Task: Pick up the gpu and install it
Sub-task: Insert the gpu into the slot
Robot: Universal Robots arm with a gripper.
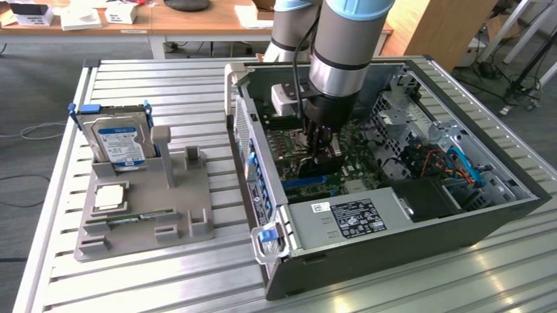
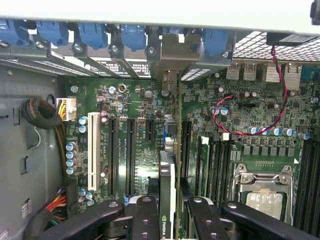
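The gripper point(image 2: 170, 222) is closed partway onto the graphics card point(image 2: 169, 170), with its two dark fingers point(image 2: 146, 217) pinching the flat faces near the upper edge. The card stands on edge inside the open computer case point(image 1: 392, 241), low over the main board point(image 2: 140, 150) beside a long slot point(image 2: 186, 145), though I cannot tell if it is seated. I judge the card to be light and stiff but fragile, with bare parts and a thin connector edge, so a square, gentle hold across the faces suits it. A tilted grip could make it bind.
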